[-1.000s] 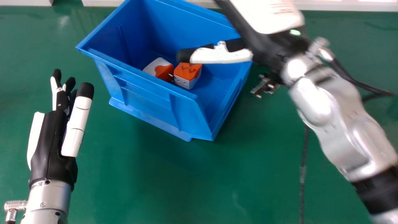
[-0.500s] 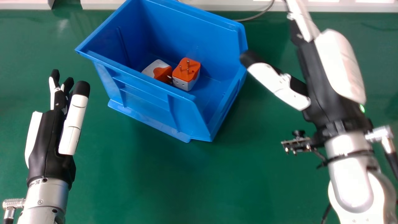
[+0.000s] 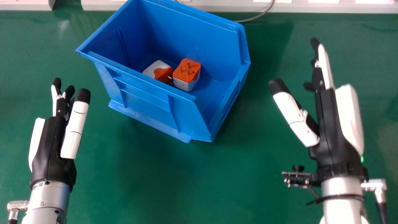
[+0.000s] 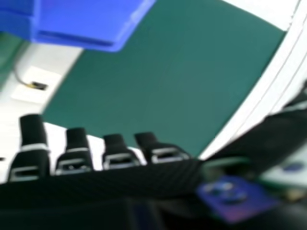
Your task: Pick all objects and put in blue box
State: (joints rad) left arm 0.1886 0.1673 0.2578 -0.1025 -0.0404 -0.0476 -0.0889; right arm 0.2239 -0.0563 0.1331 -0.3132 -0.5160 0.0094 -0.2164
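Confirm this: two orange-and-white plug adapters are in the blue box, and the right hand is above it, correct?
Not quite: in the head view, the right hand is to the right of the blue box, over the green table. The two adapters are in the box.

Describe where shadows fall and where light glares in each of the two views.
Head view: soft shadow on the green table to the right of the blue box and below its near side; pale reflection on the table toward the top left. Right hand view: table fairly evenly lit, white surroundings nearly washed out.
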